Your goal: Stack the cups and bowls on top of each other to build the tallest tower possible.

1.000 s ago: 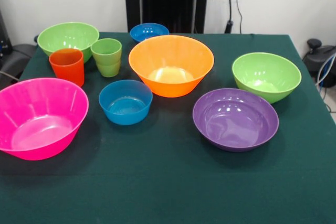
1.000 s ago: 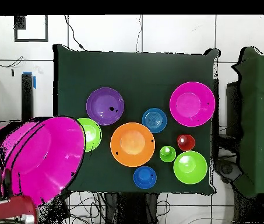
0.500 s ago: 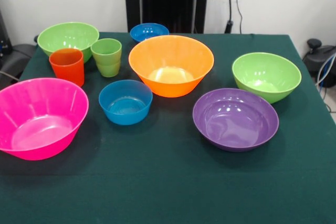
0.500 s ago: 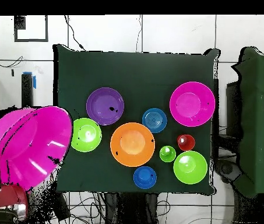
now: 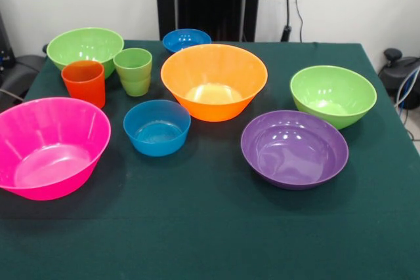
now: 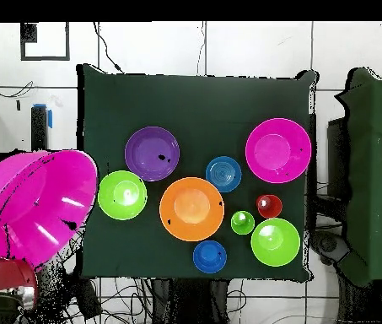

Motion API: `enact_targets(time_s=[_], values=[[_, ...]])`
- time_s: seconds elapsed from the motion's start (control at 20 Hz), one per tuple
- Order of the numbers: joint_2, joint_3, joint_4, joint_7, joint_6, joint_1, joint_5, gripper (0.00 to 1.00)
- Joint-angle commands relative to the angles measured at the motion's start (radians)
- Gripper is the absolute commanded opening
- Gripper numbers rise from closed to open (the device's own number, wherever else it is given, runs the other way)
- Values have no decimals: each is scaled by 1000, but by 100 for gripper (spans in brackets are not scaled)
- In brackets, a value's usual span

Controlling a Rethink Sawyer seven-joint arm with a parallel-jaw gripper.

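Nothing stacked yet, no tower. All pieces stand singly and upright on the table (image 5: 210, 227):
- orange bowl (image 5: 213, 80) mid-table
- purple bowl (image 5: 294, 147) and a green bowl (image 5: 333, 94) toward one side edge
- a pink bowl (image 5: 49, 145), orange-red cup (image 5: 84, 82), green cup (image 5: 133, 70) and a second green bowl (image 5: 84, 47) toward the other side edge
- two blue bowls (image 5: 157, 126) (image 5: 186, 39)

Overhead view: a second pink bowl (image 6: 38, 207) is off the table beyond a side edge, raised and tilted. The red arm (image 6: 0, 278) is at its lower side.

Handling, as a judgement: thin glossy plastic, so light, stiff and slippery. Best taken by pinching the rim wall.

Tool: pinching, not spread.
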Motion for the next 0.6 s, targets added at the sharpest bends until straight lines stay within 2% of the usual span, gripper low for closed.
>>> enact_targets(time_s=[0.05, 0.1, 0.15, 0.2, 0.3, 0.4, 0.45, 0.6], values=[[-9, -98, 349, -204, -12, -3, -65, 0], [-6, -104, 338, -147, 2, -7, -109, 0], [6, -116, 313, -27, 43, -12, -192, 0], [11, -122, 301, 31, 65, -12, -231, 0], [25, -149, 258, 230, 104, 0, -365, 0], [53, -189, 211, 440, 180, 30, -479, 0], [79, -222, 185, 581, 218, 63, -534, 0], [107, -254, 165, 721, 243, 95, -566, 0]])
